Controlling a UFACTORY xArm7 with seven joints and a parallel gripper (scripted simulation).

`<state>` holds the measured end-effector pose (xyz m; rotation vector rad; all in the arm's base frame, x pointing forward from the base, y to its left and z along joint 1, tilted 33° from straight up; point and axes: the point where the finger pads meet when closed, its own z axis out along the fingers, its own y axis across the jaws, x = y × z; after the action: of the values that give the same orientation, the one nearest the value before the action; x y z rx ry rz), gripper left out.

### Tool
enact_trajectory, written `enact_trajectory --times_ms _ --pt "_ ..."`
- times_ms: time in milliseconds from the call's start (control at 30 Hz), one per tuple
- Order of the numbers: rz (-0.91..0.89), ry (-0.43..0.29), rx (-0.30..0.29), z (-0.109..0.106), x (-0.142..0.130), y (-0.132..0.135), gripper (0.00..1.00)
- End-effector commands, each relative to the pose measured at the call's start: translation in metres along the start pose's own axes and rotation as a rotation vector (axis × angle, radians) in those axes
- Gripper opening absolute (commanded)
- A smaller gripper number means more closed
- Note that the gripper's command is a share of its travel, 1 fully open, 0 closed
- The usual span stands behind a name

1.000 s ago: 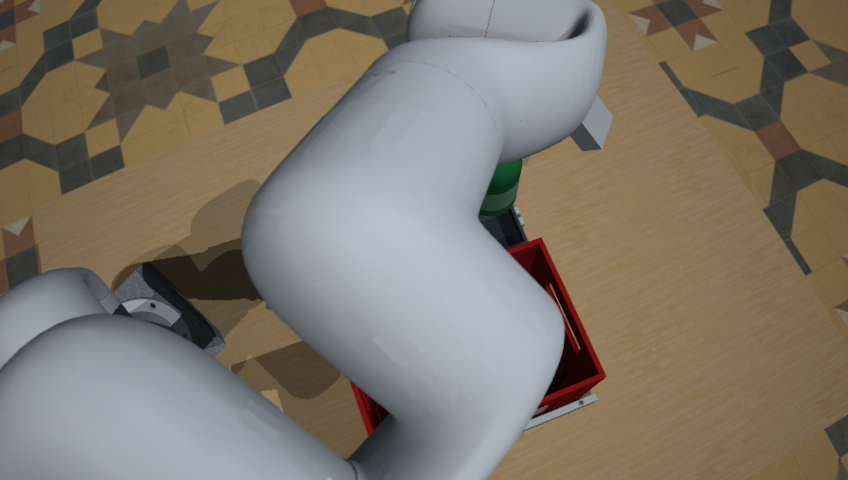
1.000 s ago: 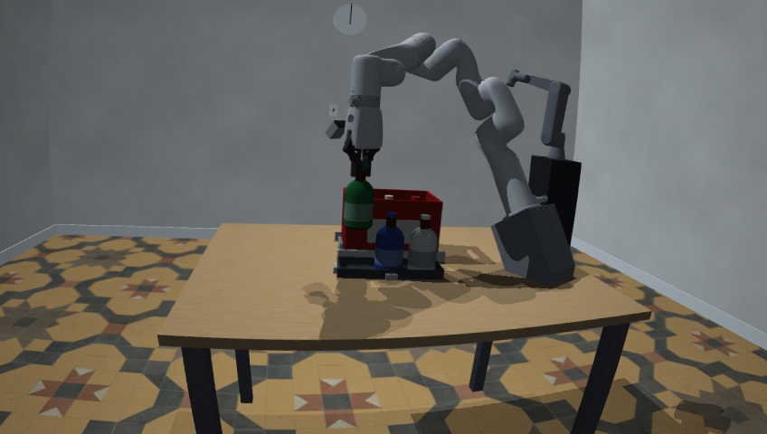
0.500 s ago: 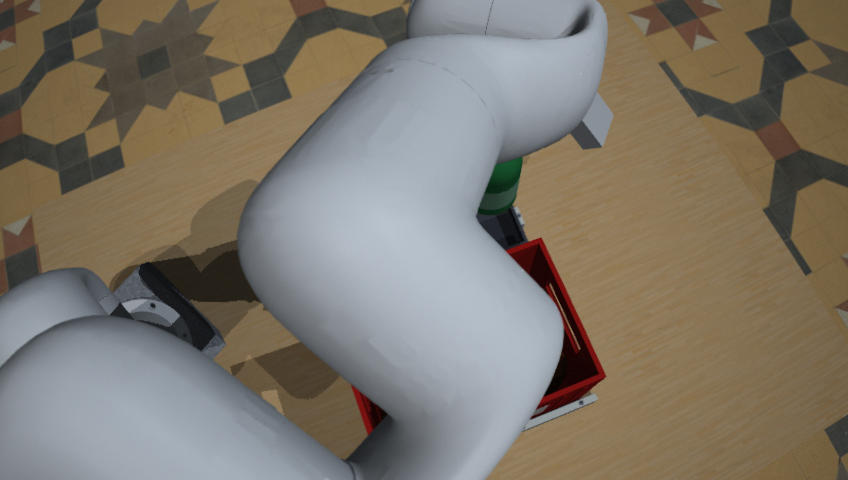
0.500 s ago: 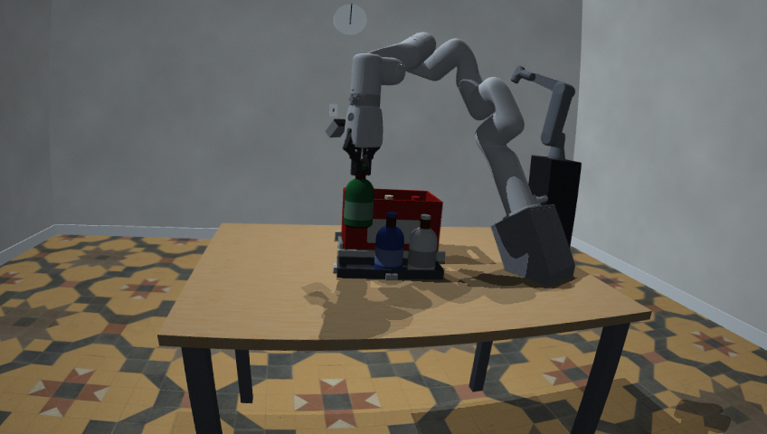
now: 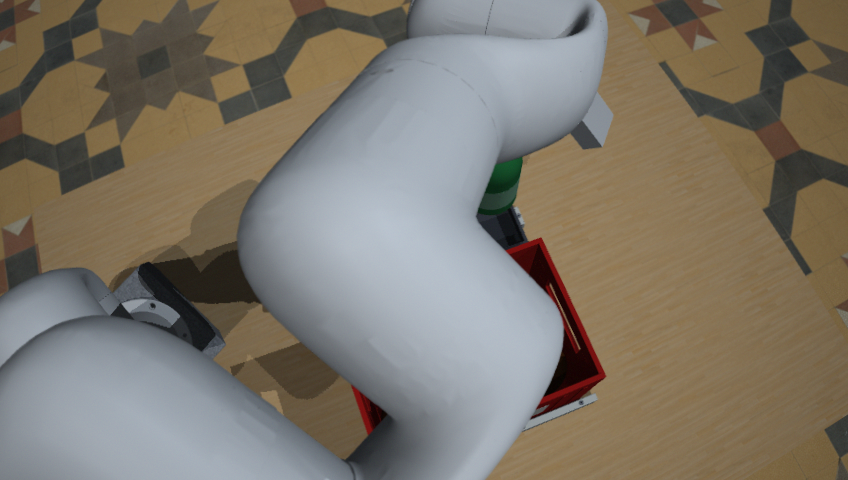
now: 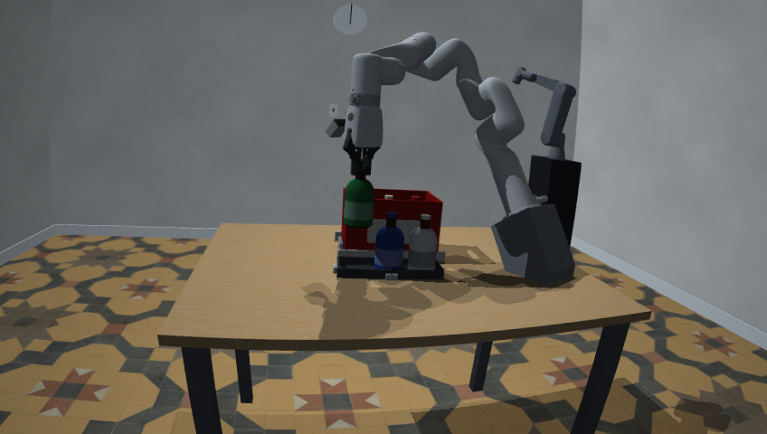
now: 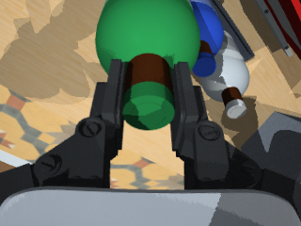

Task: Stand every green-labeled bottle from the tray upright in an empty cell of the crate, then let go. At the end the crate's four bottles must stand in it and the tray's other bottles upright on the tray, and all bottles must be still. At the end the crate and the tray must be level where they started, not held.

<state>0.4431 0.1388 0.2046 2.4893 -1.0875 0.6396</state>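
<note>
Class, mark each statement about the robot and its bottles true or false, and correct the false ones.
1. The gripper is closed on the neck of the green bottle. True.
2. The green bottle stands on the tray. False: it hangs above the tray.
3. The blue bottle and the white bottle stand upright on the tray. True.
4. The crate is yellow. False: it is red.
5. The blue bottle has a white cap. False: its cap is blue.
</note>
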Motion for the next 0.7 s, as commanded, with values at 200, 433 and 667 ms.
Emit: enact_trajectory --times_ms 200,433,667 --pt "0.000 0.001 0.006 -0.004 0.000 -0.001 0.00" --pt "0.000 0.001 0.006 -0.009 0.000 -0.001 0.00" --pt "0.000 0.001 0.006 -0.014 0.000 -0.001 0.00"
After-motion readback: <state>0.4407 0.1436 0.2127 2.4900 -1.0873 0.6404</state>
